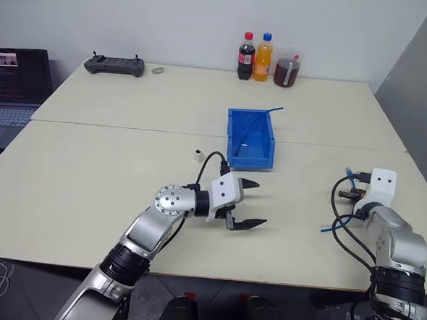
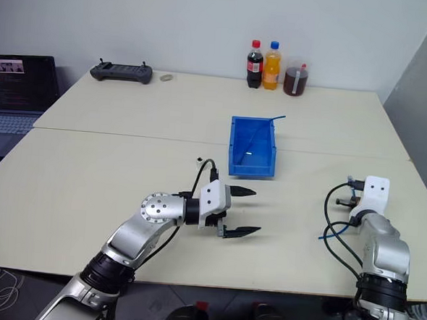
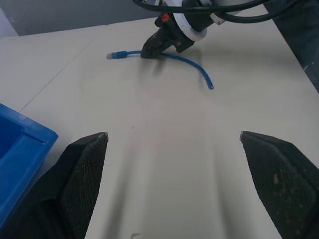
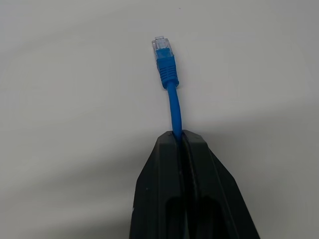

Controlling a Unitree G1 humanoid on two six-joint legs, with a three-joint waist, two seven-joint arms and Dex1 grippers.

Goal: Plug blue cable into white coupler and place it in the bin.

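**Right Gripper Pinches Blue Cable as Coupler Waits Beside the Bin**

Head camera: The bin (image 1: 252,138) sits open-topped near the middle of the pale table (image 1: 90,167), with a thin blue strand lying inside it and poking out over its far rim. The white coupler (image 1: 198,155) stands alone on the tabletop just to the left of the bin's near corner, touching nothing. Nearer the robot than the bin, the left gripper (image 1: 248,204) hangs with its two black fingers spread wide and nothing between them. Well to the right of the bin, near the table's right edge, the right gripper (image 1: 351,184) hangs low over the tabletop, and the blue cable (image 1: 338,226) trails from it back toward the near edge of the table. Beyond the bin, at the table's far side, stand two drink bottles (image 1: 254,57) and a jar of dark liquid (image 1: 286,71); a handheld controller (image 1: 115,65) lies far to the bin's left, with an open laptop (image 1: 15,82) past the table's left edge.

Left wrist camera: The left gripper's fingertips (image 3: 92,167) stand far apart over bare tabletop, a corner of the bin beside one of them. Across the table, the right gripper is clamped on the blue cable, the plug end sticking out on one side and the loose tail curving away on the other.

Right wrist camera: The right gripper's fingers (image 4: 164,189) are pressed together on the blue cable a short way behind its plug (image 4: 163,52), which points out ahead, away from the fingers.
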